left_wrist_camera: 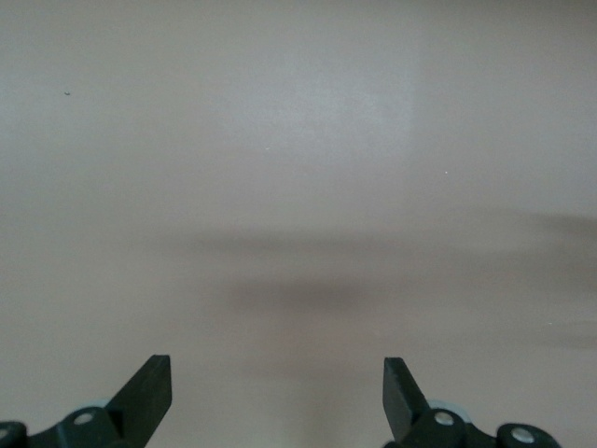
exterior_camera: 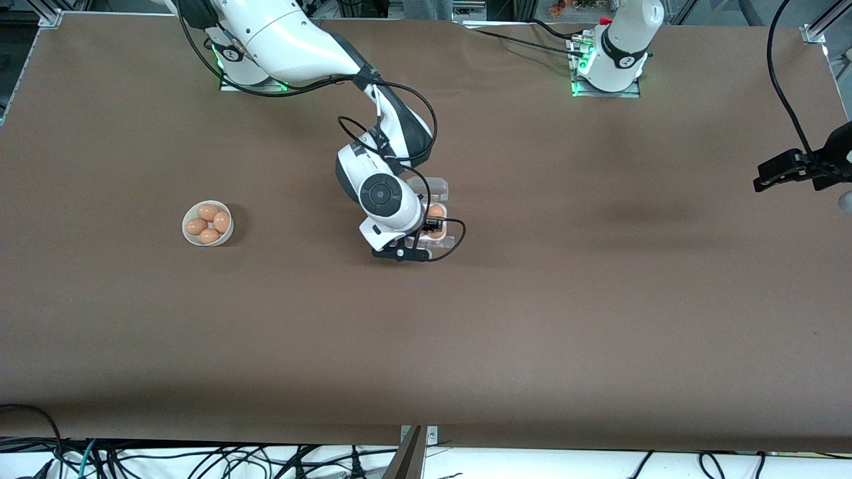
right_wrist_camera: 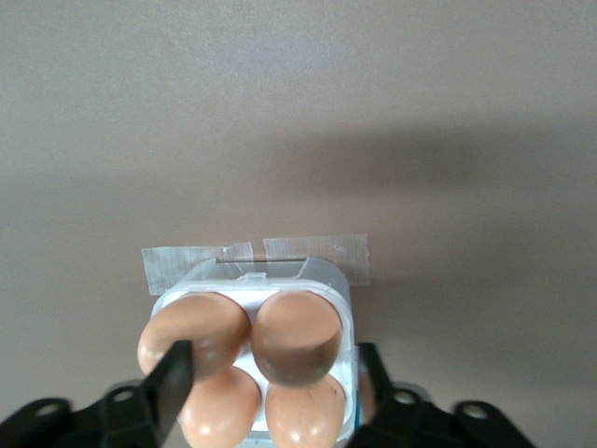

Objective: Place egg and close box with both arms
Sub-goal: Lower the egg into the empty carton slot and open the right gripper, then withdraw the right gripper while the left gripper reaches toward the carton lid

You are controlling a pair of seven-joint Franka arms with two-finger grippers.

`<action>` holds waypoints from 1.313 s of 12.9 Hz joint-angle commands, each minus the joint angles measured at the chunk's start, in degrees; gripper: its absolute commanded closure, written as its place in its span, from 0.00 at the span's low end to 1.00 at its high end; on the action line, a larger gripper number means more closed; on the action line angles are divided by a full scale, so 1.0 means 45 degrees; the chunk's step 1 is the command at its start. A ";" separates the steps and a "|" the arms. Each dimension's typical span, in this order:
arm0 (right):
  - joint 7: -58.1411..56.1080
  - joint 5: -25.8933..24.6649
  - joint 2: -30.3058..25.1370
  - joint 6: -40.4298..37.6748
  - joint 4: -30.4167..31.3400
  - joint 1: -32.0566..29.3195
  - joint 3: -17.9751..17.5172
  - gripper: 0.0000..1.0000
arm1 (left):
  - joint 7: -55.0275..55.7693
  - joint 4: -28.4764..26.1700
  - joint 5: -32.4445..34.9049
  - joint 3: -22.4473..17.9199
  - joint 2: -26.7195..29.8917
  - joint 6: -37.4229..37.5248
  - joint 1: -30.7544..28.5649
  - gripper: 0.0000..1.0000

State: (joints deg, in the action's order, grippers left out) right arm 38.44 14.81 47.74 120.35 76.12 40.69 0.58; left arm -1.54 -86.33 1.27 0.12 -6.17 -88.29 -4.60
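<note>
Eggs fill all four cells of the box (right_wrist_camera: 256, 373), low centre in the right wrist view, middle of the front view. Right gripper (right_wrist_camera: 270, 378) directly over it, fingers apart, straddling the tray, clamped on nothing. Left gripper (left_wrist_camera: 275, 387) parked over bare table (exterior_camera: 599, 299) at the front view's right edge, fingers apart, waiting. Likely light, thin, springy plastic lid; fragile shells beneath. Best pressed gently at the lid's free edge, tray steadied at its rim. Bowl (exterior_camera: 187, 231) of spare eggs at mid-left.
</note>
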 commanded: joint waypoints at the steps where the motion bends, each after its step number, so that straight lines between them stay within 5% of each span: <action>1: -0.0298 0.0147 0.0211 -0.0025 -0.0568 0.0000 -0.0031 0.07 | -0.0126 0.0181 -0.0185 0.0012 -0.0210 0.0226 0.0239 0.00; 6: -0.3402 0.0010 -0.0217 -0.0161 -0.0608 -0.0429 0.0495 0.00 | -0.0203 0.0200 -0.0244 0.0012 -0.0600 0.0226 0.1234 0.04; 10: -0.5004 0.0127 -0.0842 -0.0918 -0.0452 -0.0917 0.1391 0.00 | -0.0204 0.0201 -0.0555 0.0090 -0.0991 0.0987 0.2154 0.34; 17: -0.6078 0.0147 -0.1975 -0.3205 -0.0315 -0.0976 0.4301 0.00 | 0.0885 0.0239 -0.4615 0.0110 -0.2589 0.2531 0.3342 0.84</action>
State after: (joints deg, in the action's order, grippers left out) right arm 13.39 14.78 41.36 108.62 73.46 36.10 17.46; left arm -0.24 -86.55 -16.18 0.97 -15.05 -78.18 7.77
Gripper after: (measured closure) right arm 0.000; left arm 0.744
